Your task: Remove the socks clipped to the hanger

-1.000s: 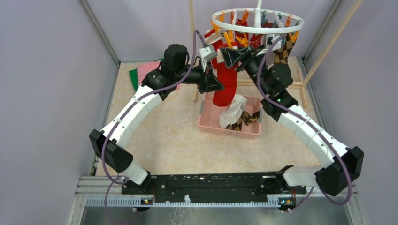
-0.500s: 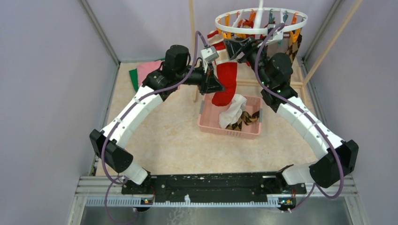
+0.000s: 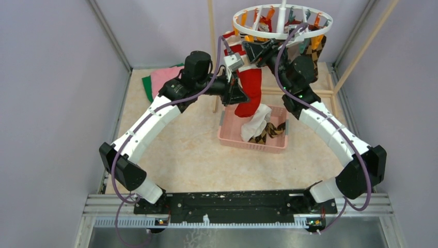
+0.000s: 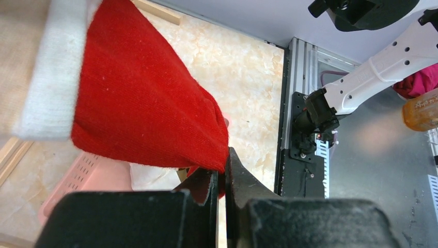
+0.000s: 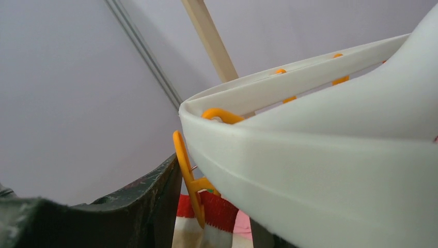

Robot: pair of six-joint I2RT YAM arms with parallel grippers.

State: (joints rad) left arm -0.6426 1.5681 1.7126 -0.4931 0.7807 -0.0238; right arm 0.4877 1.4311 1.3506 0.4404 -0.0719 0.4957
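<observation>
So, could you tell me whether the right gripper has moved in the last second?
Yes: the right gripper moved up-frame, away from the pink basket, toward the hanger.

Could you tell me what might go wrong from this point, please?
The left gripper pinches the red sock by a small fold only, so a pull might slip off. The right gripper sits at an orange clip under the hanger, which hangs freely and could swing away, leaving the clip shut.

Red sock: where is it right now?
Top view, centre-back: the red sock hangs under the left side of the hanger, above the pink basket. The left pincer is shut on its edge.
</observation>
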